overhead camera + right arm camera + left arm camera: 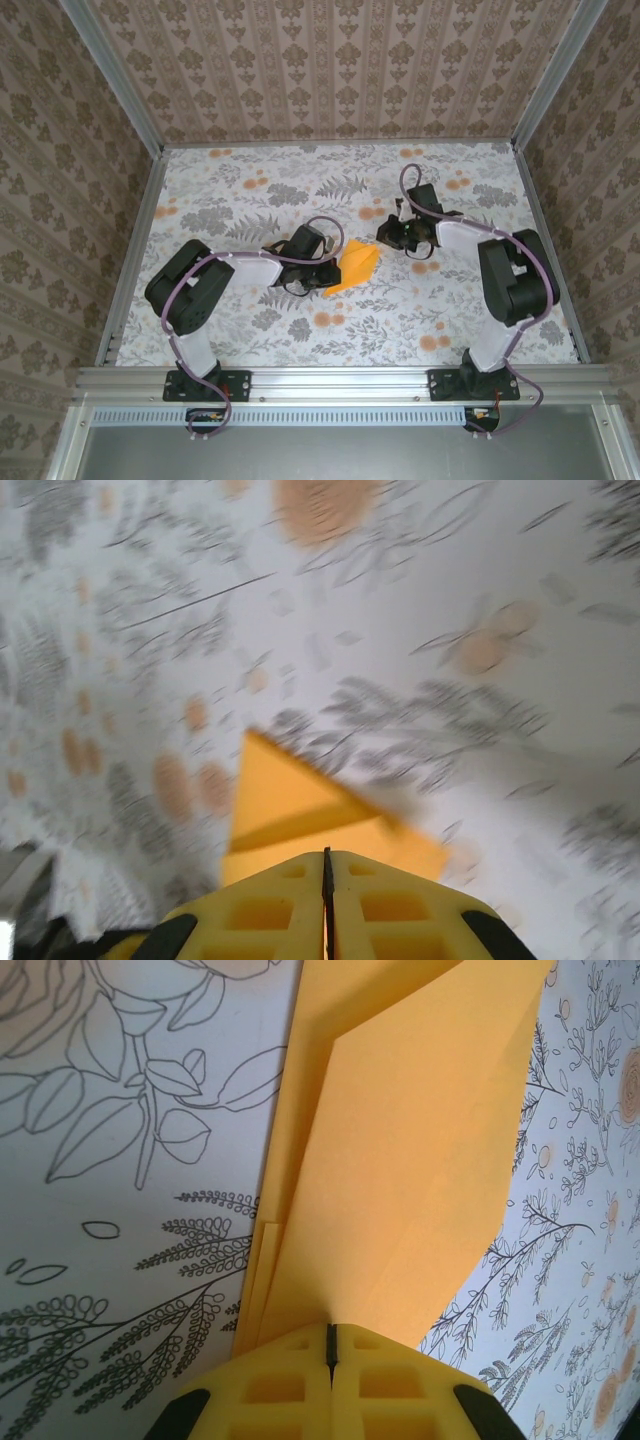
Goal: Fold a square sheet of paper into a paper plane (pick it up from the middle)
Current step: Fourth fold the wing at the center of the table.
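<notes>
Overhead, the left hand (325, 268) touches the near edge of the partly folded sheet of paper (357, 264) mid-counter (250, 200). The sheet's long axis slants toward the right hand (392, 233), which sits near its far tip but apart. From the left wrist, the hand (330, 1345) is clamped on the sheet (400, 1180), with creases running straight ahead. From the blurred right wrist, the hand (326, 865) is together and empty, and the sheet (290, 800) lies just ahead. The left arm is the nearer one.
</notes>
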Tool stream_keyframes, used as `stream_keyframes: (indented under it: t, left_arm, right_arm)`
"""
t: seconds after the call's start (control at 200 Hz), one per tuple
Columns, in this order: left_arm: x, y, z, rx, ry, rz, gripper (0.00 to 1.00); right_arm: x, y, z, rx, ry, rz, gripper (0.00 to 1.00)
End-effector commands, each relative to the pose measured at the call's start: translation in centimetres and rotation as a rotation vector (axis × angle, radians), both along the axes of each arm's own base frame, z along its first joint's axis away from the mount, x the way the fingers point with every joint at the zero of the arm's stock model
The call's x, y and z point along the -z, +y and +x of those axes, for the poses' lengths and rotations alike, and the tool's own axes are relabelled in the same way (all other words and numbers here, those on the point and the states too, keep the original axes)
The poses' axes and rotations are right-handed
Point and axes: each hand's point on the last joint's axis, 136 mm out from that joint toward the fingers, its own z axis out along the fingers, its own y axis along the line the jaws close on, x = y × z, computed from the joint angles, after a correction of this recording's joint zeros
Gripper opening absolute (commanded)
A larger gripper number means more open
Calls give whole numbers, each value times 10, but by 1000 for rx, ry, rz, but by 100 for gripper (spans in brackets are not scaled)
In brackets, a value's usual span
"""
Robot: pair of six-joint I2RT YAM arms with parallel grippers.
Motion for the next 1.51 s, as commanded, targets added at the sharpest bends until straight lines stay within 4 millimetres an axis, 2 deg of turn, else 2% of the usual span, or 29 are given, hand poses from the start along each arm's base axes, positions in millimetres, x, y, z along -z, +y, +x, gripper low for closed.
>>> stream_keyframes:
  t: [0.0,0.185,0.275,0.41,0.665,0.76,0.885,0.985,1.22,1.5]
  left_arm:
    - [29,18,-15,3,80,98,0]
    - [27,17,-13,11,67,96,0]
    - [26,17,-13,14,63,93,0]
    - [24,15,-10,12,58,87,0]
    - [17,13,-9,15,55,74,0]
    - [-1,7,-8,44,34,50,0]
    - [-33,1,-4,81,-19,24,13]
    - [-42,-3,-7,84,-27,6,21]
    - [-32,-4,-20,79,11,1,23]
    - [-18,-4,-23,75,52,16,23]
  right_arm:
    - [1,26,-27,-45,43,55,10]
    - [7,76,-47,-148,76,142,10]
    - [10,87,-48,-170,97,195,10]
    - [27,87,-48,-165,141,175,10]
    - [61,73,-55,-131,217,82,10]
    - [71,65,-58,-120,241,32,10]
    - [79,58,-61,-109,263,-16,10]
    - [84,56,-63,-105,277,-30,10]
    - [89,53,-66,-96,295,-45,10]
    - [93,50,-68,-89,312,-54,10]
